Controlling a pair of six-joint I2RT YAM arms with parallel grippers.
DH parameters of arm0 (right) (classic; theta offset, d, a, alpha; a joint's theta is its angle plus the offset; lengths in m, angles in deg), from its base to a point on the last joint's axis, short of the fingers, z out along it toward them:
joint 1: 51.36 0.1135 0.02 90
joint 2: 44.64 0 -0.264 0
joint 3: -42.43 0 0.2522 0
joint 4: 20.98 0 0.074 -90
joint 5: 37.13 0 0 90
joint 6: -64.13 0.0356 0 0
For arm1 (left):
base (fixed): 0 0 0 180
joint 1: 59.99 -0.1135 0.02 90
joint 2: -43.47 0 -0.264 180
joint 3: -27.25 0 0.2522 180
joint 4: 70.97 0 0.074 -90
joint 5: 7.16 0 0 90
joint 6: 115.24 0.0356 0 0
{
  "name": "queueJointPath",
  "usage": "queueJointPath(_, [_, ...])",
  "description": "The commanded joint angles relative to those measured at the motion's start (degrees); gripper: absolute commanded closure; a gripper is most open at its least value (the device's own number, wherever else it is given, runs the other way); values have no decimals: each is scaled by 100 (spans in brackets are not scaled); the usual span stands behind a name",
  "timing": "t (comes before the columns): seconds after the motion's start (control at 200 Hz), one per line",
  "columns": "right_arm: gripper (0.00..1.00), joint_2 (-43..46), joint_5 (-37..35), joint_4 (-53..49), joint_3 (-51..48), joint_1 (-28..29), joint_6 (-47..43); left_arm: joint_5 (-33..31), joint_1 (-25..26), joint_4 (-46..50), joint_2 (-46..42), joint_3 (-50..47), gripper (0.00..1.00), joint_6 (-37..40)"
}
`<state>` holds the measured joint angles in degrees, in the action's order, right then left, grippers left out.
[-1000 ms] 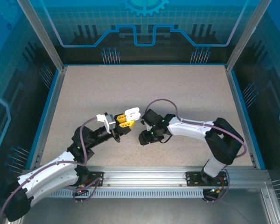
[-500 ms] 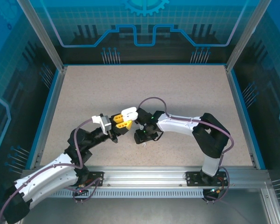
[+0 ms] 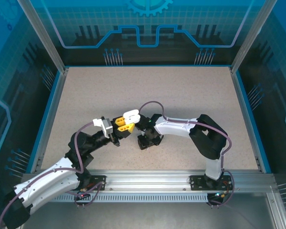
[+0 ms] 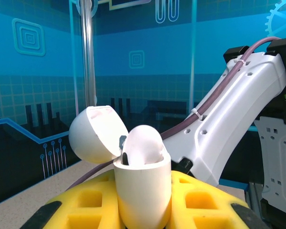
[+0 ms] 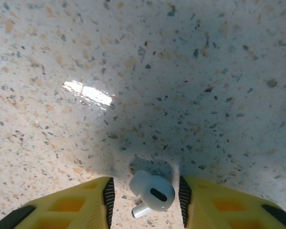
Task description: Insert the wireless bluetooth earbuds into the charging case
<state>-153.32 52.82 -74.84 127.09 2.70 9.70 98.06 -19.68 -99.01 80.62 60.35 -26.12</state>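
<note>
White, glossy stemmed earbud (image 5: 152, 194) lies on the speckled beige counter (image 3: 181, 90), now bracketed by the right hand (image 5: 145, 193), which has swung in, its yellow fingers (image 5: 76, 205) narrowed but not yet pinching; pickup looks imminent; the left hand (image 3: 125, 127) stays clamped on the open white rounded charging case (image 4: 143, 191), a second bud (image 4: 144, 143) seated inside; blue panelled walls (image 3: 148, 28) surround.
</note>
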Motion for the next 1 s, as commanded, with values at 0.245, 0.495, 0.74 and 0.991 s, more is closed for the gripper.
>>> queueJointPath(0.245, [68,-198,-46,-127,85,87,-33,-130,29,-32,-66,-24,100,149])
queueJointPath(0.495, [72,56,-144,-7,-23,87,-84,-137,32,25,-66,-13,100,129])
queueJointPath(0.74, [72,925,-631,56,-336,-26,-246,-147,33,98,-60,-30,100,82])
queueJointPath(0.991, [73,2496,-1428,4,-644,-166,-941,-144,29,173,58,-34,100,-57])
